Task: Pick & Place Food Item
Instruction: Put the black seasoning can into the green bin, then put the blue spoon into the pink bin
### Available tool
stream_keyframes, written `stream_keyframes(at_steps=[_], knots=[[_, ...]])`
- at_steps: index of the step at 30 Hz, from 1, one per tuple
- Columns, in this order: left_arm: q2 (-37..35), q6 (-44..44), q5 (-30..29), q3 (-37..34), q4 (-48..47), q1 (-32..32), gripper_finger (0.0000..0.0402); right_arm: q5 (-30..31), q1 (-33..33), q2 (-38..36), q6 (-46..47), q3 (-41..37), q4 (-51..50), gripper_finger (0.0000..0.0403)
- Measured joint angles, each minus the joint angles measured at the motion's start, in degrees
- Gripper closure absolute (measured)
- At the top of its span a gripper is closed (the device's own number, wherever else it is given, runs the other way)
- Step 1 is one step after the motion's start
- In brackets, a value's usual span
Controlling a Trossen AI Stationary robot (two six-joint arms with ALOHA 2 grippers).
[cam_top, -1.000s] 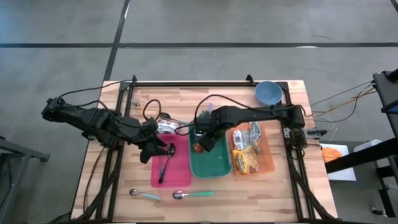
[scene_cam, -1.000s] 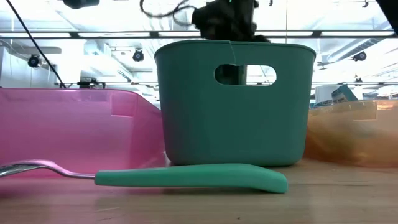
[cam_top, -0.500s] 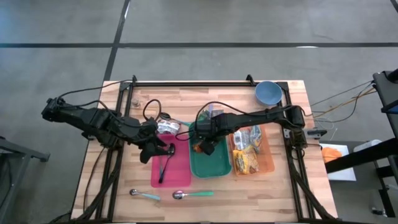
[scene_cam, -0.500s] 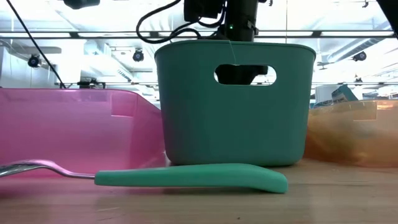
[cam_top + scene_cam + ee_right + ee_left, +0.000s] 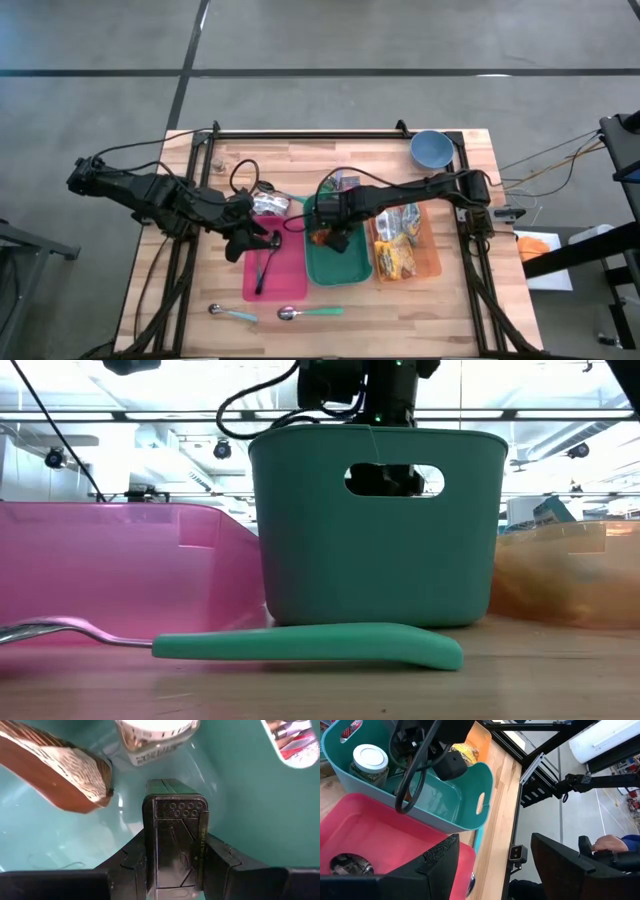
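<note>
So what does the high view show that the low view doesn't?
Only the high view shows the left gripper over the pink bin, the blue bowl, the snack packets in the orange bin and a second spoon. Only the low view shows the teal bin's handle slot and the room's ceiling lights. Both show the teal bin, the right arm reaching down into it, the pink and orange bins beside it, and the teal-handled spoon in front.

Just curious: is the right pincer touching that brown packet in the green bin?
Apart. The right wrist view shows the brown packet lying beside the right pincer, with bare teal bin floor between them.
</note>
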Motion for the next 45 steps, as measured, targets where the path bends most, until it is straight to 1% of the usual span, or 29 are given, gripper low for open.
stream_keyframes(at_steps=[9, 14, 16, 18, 26, 32, 34, 42, 45], knots=[[0.01, 0.00, 0.00, 0.00, 0.04, 0.02, 0.0155, 0.17, 0.09, 0.29, -1.43, -0.45, 1.08, 0.0284], [0.02, 0.00, 0.00, 0.00, 0.18, 0.02, 0.0155, 0.22, 0.09, 0.29, 0.76, -0.45, 1.13, 0.0218], [0.02, 0.00, 0.00, 0.00, 0.19, 0.02, 0.0155, 0.22, 0.09, 0.29, 1.22, -0.45, 1.13, 0.0201], [0.02, 0.00, -0.01, 0.00, 0.20, 0.02, 0.0155, 0.22, 0.09, 0.29, 1.18, -0.45, 1.13, 0.0193], [0.02, 0.00, 0.00, 0.00, 0.17, 0.04, 0.0155, -0.28, 0.11, 0.29, 1.98, -0.43, 1.14, 0.0188], [0.04, 0.00, 0.00, 0.00, 0.17, 0.02, 0.0155, -0.42, 0.31, 0.13, 2.44, 1.41, 0.13, 0.0187], [0.04, 0.00, 0.00, 0.00, 0.17, 0.00, 0.0155, -0.42, 0.58, 0.07, 2.62, 2.53, -0.58, 0.0186], [0.02, 0.33, -0.01, -0.01, -0.87, 0.00, 0.0155, 0.02, 3.64, -0.06, 3.28, 8.74, -8.60, 0.0186], [0.11, 3.09, -0.13, -0.33, -2.80, 0.00, 0.0155, 0.03, 5.39, -0.10, 3.71, 10.80, -10.07, 0.0186]])
